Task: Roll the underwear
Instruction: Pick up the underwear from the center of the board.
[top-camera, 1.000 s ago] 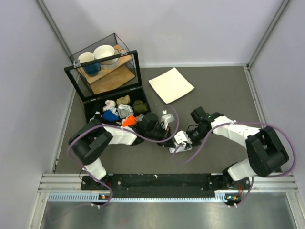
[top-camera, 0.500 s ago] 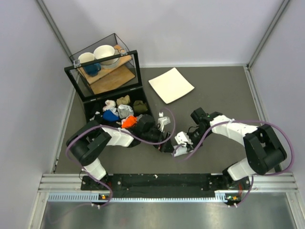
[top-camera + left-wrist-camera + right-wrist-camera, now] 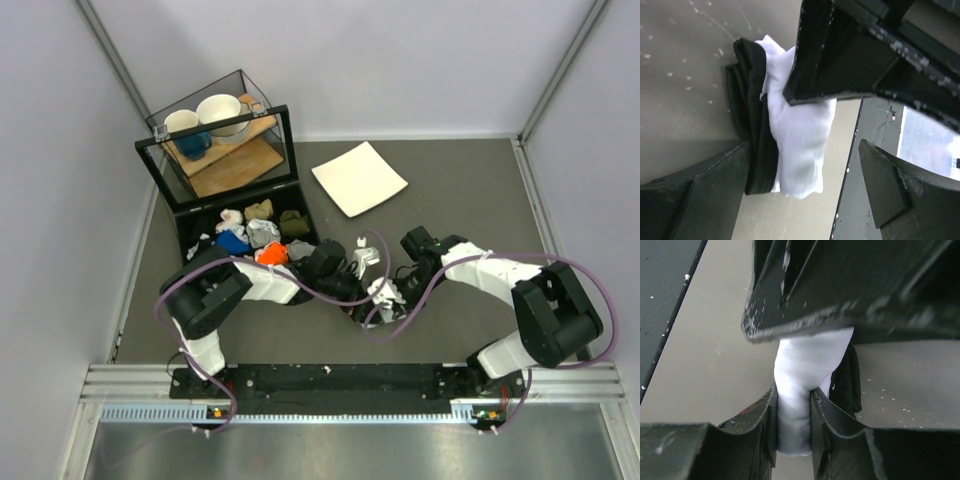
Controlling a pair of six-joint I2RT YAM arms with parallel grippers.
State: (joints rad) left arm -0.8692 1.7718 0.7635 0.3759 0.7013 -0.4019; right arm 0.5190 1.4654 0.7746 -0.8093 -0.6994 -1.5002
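Note:
The underwear is a small white bundle with a black band, lying mid-table between the two arms. In the right wrist view the white roll is pinched between the fingers of my right gripper, which is shut on it. In the left wrist view the white fabric and its black band lie between the wide-apart fingers of my left gripper, which is open and not touching them. The right gripper's dark fingers come in from above.
A white square plate lies at the back centre. A black box with several small cloth bundles sits at the left, behind the left arm. A glass case with cups and a wooden board stands behind it. Purple cables loop over both arms.
My left gripper has opened and let go of the underwear, shifting slightly right. The right gripper has kept its hold on the roll.

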